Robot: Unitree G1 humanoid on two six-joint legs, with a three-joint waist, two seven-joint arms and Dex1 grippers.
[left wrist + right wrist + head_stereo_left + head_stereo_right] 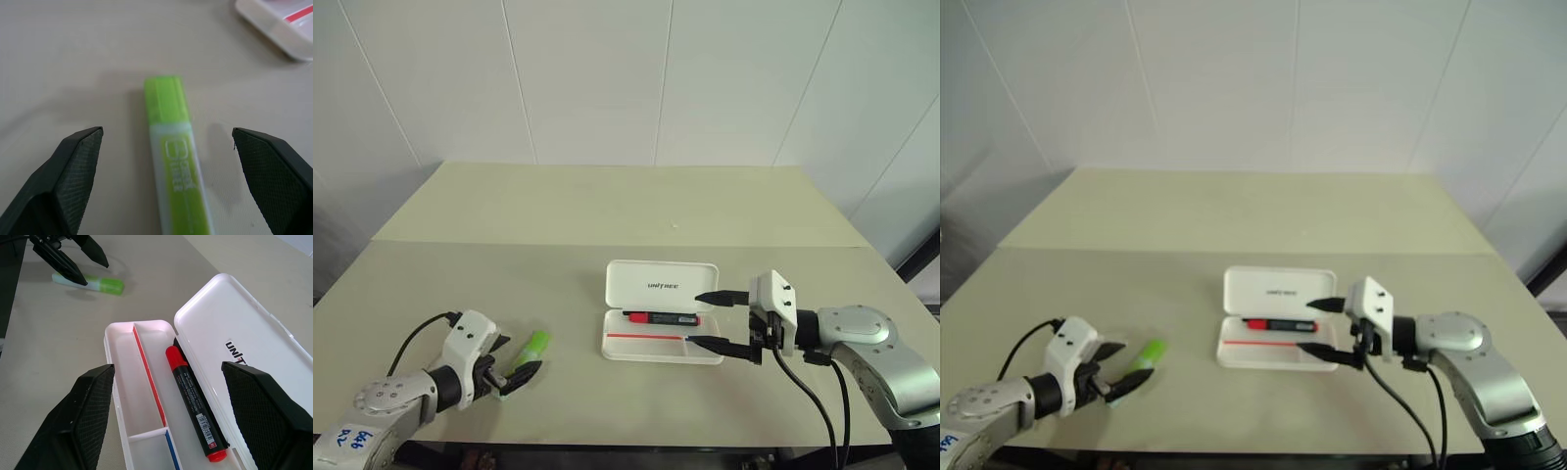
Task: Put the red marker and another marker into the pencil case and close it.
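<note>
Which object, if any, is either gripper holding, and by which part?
Nothing is held. The left gripper stands open astride the green highlighter without touching it; the right gripper is open over the pencil case.

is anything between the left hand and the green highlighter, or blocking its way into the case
Nothing visible. The left hand is open with the green highlighter lying on the table between its fingers. Bare table separates it from the open pencil case, which holds the red marker.

Red marker (pixel 194 401) lies in the open pencil case (pixel 117 396); green highlighter (pixel 90 283) beyond
</note>
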